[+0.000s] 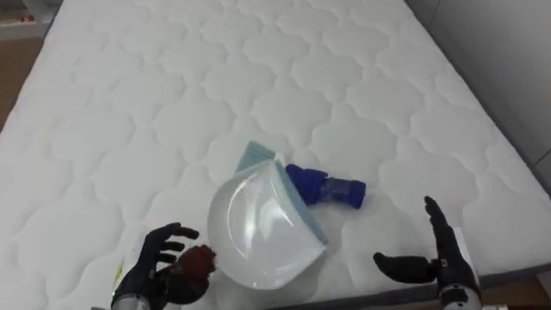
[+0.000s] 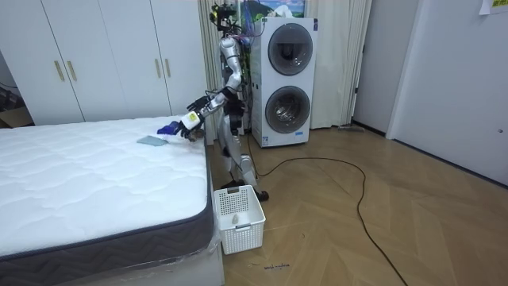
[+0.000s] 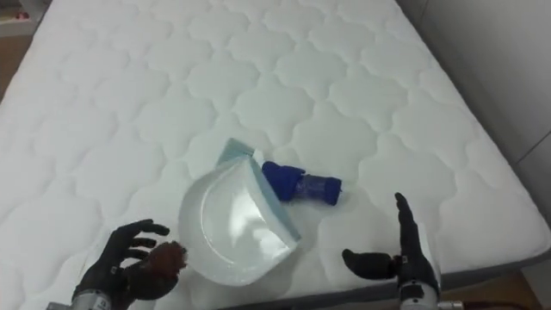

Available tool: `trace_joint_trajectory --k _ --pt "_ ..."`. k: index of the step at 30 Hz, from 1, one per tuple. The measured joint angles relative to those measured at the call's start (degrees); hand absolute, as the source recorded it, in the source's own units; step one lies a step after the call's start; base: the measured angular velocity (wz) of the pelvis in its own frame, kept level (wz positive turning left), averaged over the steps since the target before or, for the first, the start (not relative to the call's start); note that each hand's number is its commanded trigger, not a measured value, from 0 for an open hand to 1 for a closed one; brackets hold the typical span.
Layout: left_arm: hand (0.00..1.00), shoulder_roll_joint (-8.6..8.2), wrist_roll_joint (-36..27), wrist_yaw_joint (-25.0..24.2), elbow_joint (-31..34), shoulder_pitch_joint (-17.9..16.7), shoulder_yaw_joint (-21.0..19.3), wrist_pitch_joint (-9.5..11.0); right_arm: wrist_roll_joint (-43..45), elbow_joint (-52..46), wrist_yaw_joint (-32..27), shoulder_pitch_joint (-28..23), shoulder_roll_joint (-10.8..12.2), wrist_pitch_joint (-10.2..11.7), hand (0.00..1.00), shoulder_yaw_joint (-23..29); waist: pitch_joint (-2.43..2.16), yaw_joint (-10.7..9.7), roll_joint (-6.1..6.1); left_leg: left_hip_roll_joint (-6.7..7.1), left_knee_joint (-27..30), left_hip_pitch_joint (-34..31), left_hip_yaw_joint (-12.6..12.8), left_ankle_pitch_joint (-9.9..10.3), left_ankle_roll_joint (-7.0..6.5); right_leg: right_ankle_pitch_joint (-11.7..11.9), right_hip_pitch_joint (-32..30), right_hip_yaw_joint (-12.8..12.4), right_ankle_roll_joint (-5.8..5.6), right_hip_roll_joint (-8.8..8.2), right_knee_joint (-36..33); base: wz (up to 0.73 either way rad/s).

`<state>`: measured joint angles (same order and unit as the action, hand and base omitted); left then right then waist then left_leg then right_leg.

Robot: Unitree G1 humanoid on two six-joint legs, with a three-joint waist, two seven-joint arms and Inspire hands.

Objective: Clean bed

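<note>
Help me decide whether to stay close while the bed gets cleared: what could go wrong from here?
1. The left hand holds a red thing at its fingertips near the mattress edge; it could slip to the floor.
2. The bottle lies on its side against the white dish; the open right hand may roll it away in reaching.
3. The dish overlaps a pale blue pack; lifting one might drag the other.
</note>
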<state>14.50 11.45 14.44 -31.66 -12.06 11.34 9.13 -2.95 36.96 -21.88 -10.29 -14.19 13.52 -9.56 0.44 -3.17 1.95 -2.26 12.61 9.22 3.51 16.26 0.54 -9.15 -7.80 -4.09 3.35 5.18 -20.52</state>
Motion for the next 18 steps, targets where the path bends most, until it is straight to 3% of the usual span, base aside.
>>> trace_joint_trajectory --k 4,8,13,16,18 --pt "0.0 -0.14 -3.34 -1.29 -5.7 -0.04 -0.57 0.05 -1.68 7.01 1.44 -0.06 0.81 -0.95 0.0 1.49 0.08 -0.27 -0.23 -0.36 -1.31 0.99 0.51 -0.04 0.02 0.13 1.05 0.52 -0.17 0.1 0.91 0.12" --pt "0.0 -0.21 -4.56 -2.87 -15.28 -0.25 -3.15 -0.35 -1.83 12.56 2.11 -0.18 1.34 -3.5 0.0 3.48 0.25 0.22 -1.15 -0.25 -1.99 1.35 1.25 -0.04 0.02 0.3 0.77 0.16 -0.49 0.19 0.86 -0.02" --pt "0.0 -0.67 -5.26 -3.82 -21.08 -1.72 -6.94 -2.24 -1.77 17.56 3.23 -0.77 3.03 -4.95 0.0 5.79 -0.55 0.19 -2.6 -0.17 -2.33 1.56 1.21 -0.03 0.01 0.51 0.91 0.34 -0.7 0.06 1.25 0.01" --pt "0.0 -2.41 -5.21 -4.1 -23.43 -1.99 -9.76 -2.76 -0.9 21.02 4.14 -1.08 3.29 -5.15 0.0 7.51 -0.56 0.58 -2.33 -0.27 -2.71 1.55 1.2 -0.04 0.01 1.7 1.44 0.28 -0.93 0.14 2.88 0.0" --pt "0.0 -3.19 -5.2 -5.35 -25.15 -1.96 -12.76 -3.92 -0.66 23.33 5.04 -1.65 3.28 -6.57 0.0 8.72 -0.55 1.07 -1.96 -0.33 -3.19 1.65 1.29 -0.03 0.01 2.46 1.83 0.27 -1.2 0.17 3.9 0.0"
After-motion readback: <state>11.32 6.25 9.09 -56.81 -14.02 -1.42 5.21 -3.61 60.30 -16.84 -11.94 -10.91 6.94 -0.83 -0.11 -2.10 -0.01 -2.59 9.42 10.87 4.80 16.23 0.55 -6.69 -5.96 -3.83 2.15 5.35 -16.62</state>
